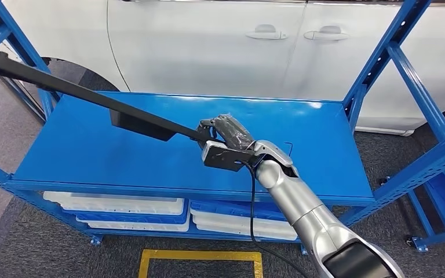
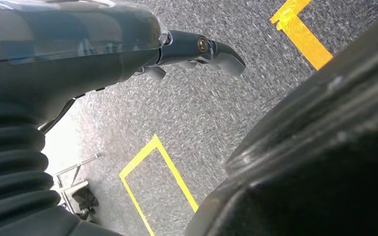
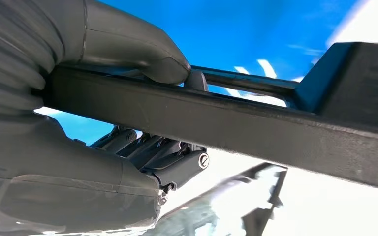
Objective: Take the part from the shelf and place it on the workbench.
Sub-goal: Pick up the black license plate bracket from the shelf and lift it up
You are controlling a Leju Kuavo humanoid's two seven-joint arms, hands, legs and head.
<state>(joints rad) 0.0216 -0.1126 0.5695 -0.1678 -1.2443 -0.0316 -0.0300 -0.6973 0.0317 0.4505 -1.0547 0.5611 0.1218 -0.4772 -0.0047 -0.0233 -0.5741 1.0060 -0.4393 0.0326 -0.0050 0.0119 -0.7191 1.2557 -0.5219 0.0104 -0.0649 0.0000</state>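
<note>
A long black bar-shaped part (image 1: 87, 95) with a flat tab under its middle slants over the blue shelf (image 1: 87, 150), its far end out past the back left post. My right hand (image 1: 227, 139) grips its near end above the shelf's middle. Close up, the right hand (image 3: 78, 162) holds the black part (image 3: 256, 125) with the thumb across one side and the dark fingers on the other. My left hand (image 2: 192, 51) hangs over the floor with its fingers stretched out and nothing in them.
Blue shelf uprights (image 1: 402, 69) stand at both sides. A white car (image 1: 220, 40) is close behind the shelf. White and blue trays (image 1: 145, 211) lie on the lower level. Yellow tape (image 1: 200, 258) marks the grey floor in front.
</note>
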